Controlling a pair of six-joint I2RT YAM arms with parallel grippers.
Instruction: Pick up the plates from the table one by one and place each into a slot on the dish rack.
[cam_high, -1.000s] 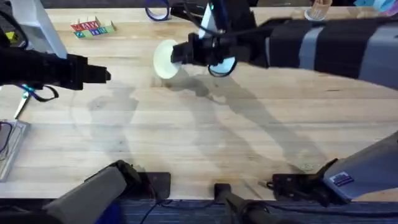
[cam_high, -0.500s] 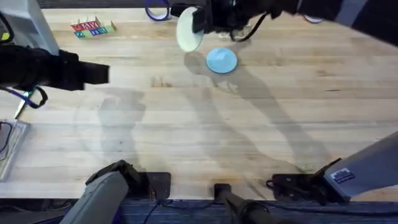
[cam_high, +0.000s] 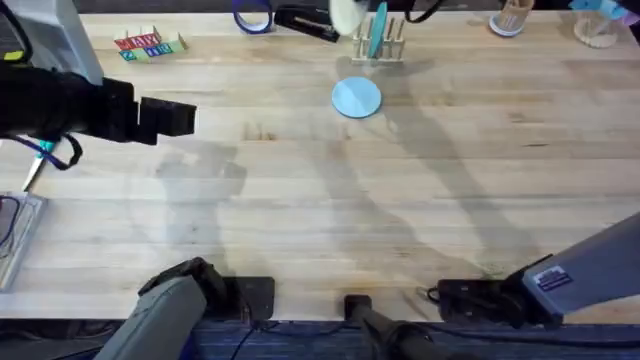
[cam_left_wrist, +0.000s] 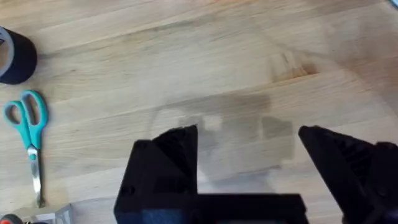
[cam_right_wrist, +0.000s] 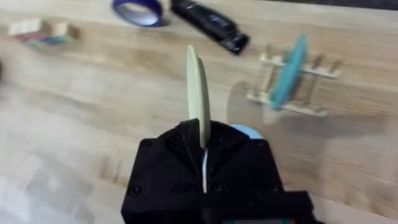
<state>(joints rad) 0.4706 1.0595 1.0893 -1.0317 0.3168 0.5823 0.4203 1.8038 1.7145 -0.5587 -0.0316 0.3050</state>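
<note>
No text, label, brand, number or sign can be read on anything here, except some letters on the coloured blocks.

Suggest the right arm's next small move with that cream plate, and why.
Probably carry it on toward the dish rack and line it up over a free slot. The right gripper grips the cream plate on edge, short of the rack, where a teal plate already stands.

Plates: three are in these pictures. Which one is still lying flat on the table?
The light blue plate in front of the dish rack. The teal plate stands in a rack slot; the cream plate is held on edge by the right hand.
</note>
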